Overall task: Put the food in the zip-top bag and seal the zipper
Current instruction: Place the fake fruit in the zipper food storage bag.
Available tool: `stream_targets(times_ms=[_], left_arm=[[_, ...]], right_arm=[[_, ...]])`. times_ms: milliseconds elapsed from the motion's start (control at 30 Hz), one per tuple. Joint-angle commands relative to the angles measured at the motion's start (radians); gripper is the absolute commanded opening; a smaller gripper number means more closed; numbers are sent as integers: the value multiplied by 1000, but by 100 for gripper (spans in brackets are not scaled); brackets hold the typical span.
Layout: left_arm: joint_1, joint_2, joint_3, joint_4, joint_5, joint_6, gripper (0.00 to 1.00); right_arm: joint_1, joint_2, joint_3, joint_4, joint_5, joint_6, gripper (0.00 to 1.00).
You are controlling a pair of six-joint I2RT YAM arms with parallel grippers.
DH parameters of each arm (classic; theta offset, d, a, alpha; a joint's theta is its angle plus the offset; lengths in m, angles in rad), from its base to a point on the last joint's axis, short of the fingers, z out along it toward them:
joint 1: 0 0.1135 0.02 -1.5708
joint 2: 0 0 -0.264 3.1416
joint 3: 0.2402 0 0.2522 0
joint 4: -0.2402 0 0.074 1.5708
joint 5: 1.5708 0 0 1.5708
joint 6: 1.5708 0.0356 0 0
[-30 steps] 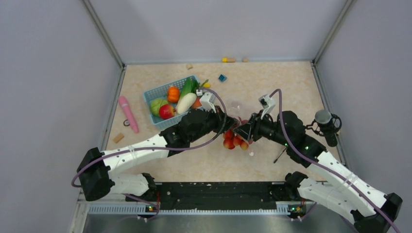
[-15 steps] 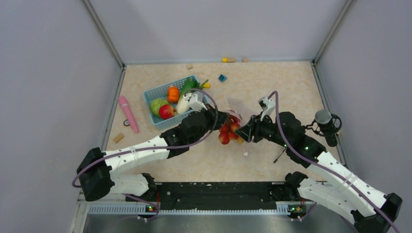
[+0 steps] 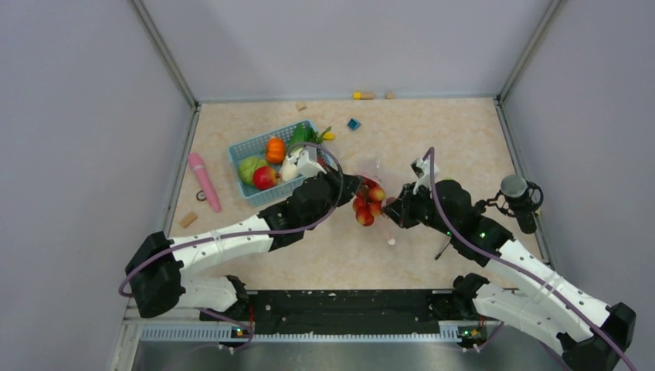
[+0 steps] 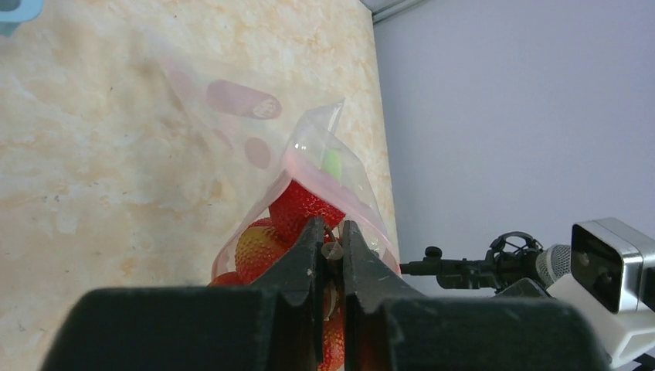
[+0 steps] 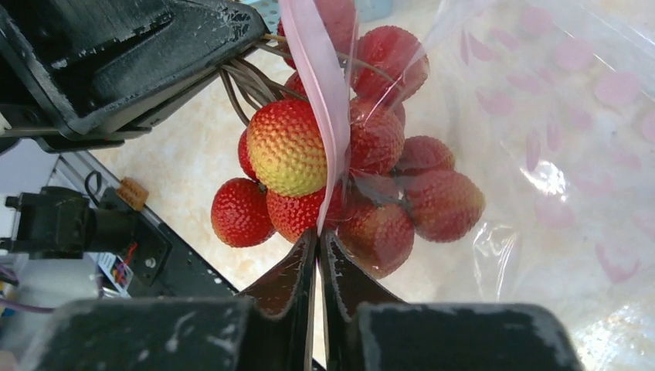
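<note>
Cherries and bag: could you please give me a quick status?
Left gripper holds cherries by stems. Right gripper shut on zipper. Bunch partly inside zip-top bag, zipper strip crossing it.

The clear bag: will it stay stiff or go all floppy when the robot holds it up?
Probably floppy: the bag wrinkles and folds around the cherries. Likely slippery too: it looks like thin, shiny plastic, pinched by the right gripper only at its pink zipper strip. The cherries may drag it down.
</note>
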Motion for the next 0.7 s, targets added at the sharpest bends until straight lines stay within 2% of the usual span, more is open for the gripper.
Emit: stream_targets(times_ms=[0,133,200,333,467,567,667], left_arm=[[3,7,41,64,-45,-87,0],[2,11,42,61,-74,-130,0],[1,10,43,53,-77,-142,0],[-8,25,59,33,-100,-127,0],[-11,56,99,16,-60,-34,0],[-11,63,110,0,-21,46,0],[-11,48,77,58,-5,110,0]], right_arm=[[6,3,4,61,39,23,0],[6,25,14,61,67,59,0],[6,31,24,71,66,134,0],[6,19,16,182,30,254,0],[6,9,22,260,-12,331,0],[6,-16,22,275,23,367,0],[5,-48,17,266,71,385,0]])
